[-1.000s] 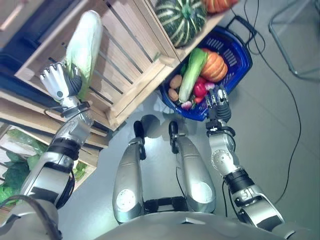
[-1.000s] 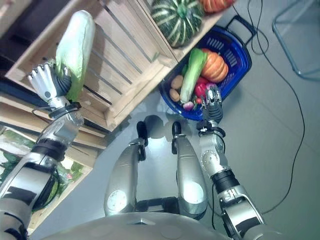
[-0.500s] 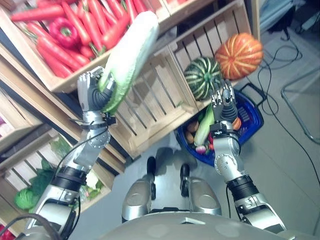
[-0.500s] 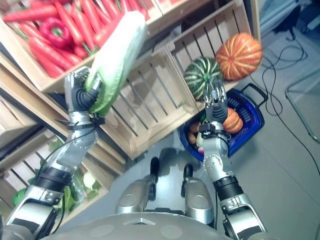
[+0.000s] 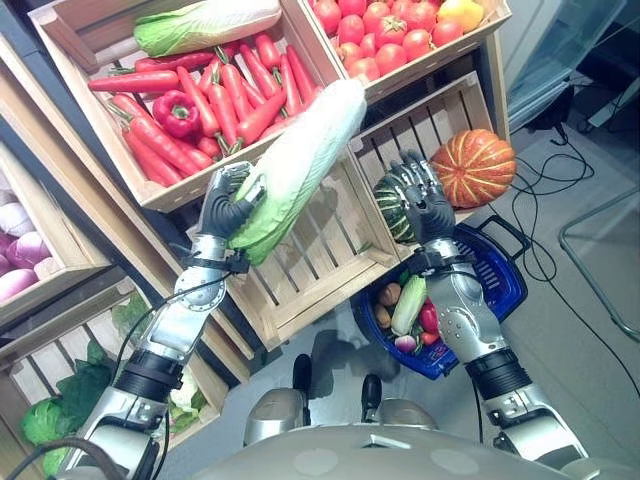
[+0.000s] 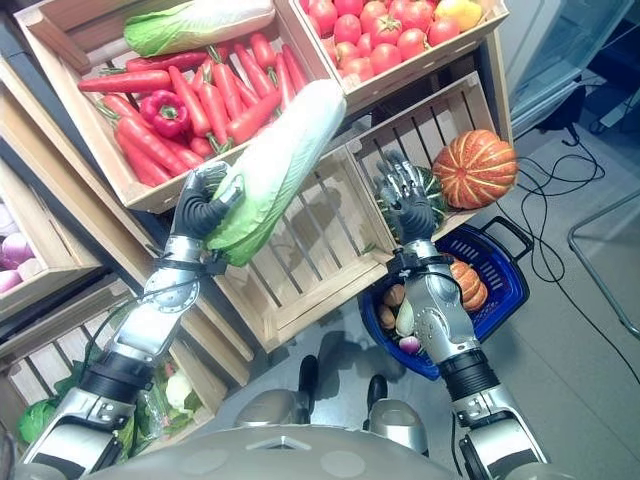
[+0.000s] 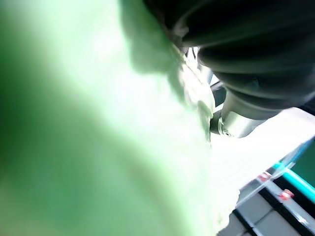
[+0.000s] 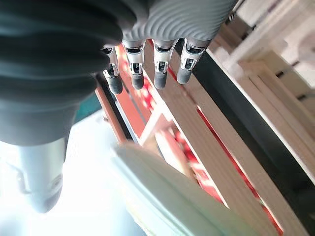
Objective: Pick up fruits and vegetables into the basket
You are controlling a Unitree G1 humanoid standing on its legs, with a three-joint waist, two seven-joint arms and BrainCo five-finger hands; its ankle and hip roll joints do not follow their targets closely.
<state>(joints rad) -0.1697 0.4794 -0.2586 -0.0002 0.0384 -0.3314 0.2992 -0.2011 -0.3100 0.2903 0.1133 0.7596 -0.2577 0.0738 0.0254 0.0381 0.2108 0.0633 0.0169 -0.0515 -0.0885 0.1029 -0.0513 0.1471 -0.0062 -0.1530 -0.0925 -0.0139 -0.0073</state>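
Silver-grey arms, dark ribbed wrist covers

At upper left of your left eye view, note the crates (image 5: pixel 300 290) of pale, rough slatted wood. At lower right, the blue basket (image 5: pixel 505 290) is glossy plastic; the floor (image 5: pixel 590 370) is smooth, matt grey.

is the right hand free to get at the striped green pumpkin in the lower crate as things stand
Probably yes. The right hand is open, holds nothing, and hangs right in front of the striped green pumpkin in the open-fronted lower crate. Nothing lies between them. The left hand is busy, shut on the napa cabbage.
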